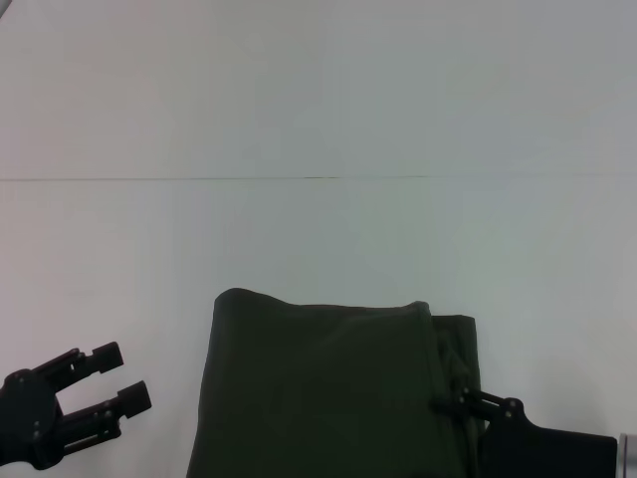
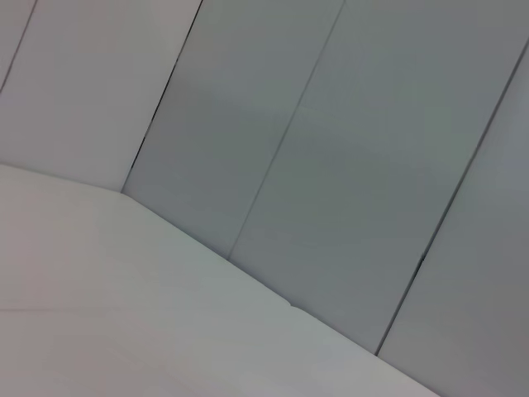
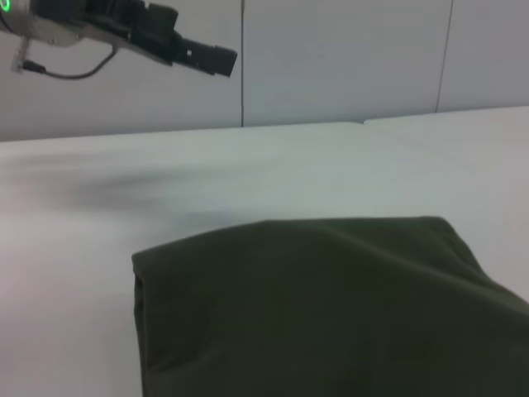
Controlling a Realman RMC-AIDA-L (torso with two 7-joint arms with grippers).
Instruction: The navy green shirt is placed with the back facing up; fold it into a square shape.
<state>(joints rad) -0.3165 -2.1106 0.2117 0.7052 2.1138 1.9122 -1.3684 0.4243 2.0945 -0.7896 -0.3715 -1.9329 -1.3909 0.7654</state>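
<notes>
**Head view: shirt folded, right gripper at its edge**

Head cam shows the navy green shirt (image 1: pixel 328 393) folded into a compact block at the near centre of the white table (image 1: pixel 318 119), an under layer peeking out along its right side. My right gripper (image 1: pixel 460 404) sits at that right edge, fingers on the fabric; they're open, not pinched on it. Left gripper (image 1: pixel 111 376) hovers off the shirt's left side, well clear of it, fingers spread, holding nothing. Right wrist cam sees the shirt's rounded fold up close.
</notes>
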